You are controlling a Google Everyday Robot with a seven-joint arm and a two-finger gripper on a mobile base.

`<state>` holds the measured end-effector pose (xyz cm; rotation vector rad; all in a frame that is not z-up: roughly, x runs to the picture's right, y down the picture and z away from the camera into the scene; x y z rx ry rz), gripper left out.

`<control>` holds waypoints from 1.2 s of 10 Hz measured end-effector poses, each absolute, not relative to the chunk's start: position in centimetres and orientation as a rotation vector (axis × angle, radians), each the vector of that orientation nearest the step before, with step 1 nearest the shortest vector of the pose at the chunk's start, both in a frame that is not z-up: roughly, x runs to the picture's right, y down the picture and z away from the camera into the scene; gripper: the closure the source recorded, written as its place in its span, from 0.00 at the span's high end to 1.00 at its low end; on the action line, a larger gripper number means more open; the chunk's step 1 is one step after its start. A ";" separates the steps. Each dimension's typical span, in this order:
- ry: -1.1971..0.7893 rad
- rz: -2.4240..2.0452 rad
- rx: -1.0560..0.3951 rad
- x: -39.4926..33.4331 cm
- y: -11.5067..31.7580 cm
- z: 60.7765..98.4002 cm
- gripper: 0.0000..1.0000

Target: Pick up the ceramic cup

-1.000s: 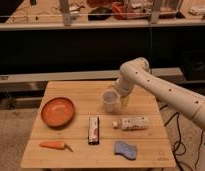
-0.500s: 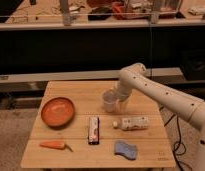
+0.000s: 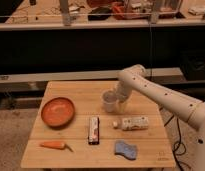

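The ceramic cup [image 3: 110,101] is a small plain white handleless cup standing on the wooden table [image 3: 76,150], right of centre toward the back. My gripper [image 3: 117,102] is at the end of the white arm that comes in from the right, and it sits low, right against the cup's right side. The gripper partly hides the cup's right edge.
An orange bowl [image 3: 58,111] sits at the left. A carrot [image 3: 53,145] lies at the front left. A flat black-edged white packet [image 3: 94,130] lies in the middle, a white bottle-like object [image 3: 132,123] on its side to the right, and a blue sponge [image 3: 125,149] in front.
The arm has come down and the gripper has dropped lower beside the cup. The cup stays in the same spot on the table.
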<state>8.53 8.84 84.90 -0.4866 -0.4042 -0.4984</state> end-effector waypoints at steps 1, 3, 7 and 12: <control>-0.406 -0.497 -0.485 8.7 8.9 84.9 0.55; -0.409 -0.495 -0.483 8.8 9.0 85.2 0.38; -0.416 -0.499 -0.469 8.7 8.9 85.3 0.05; -0.418 -0.512 -0.446 8.7 6.3 82.9 0.00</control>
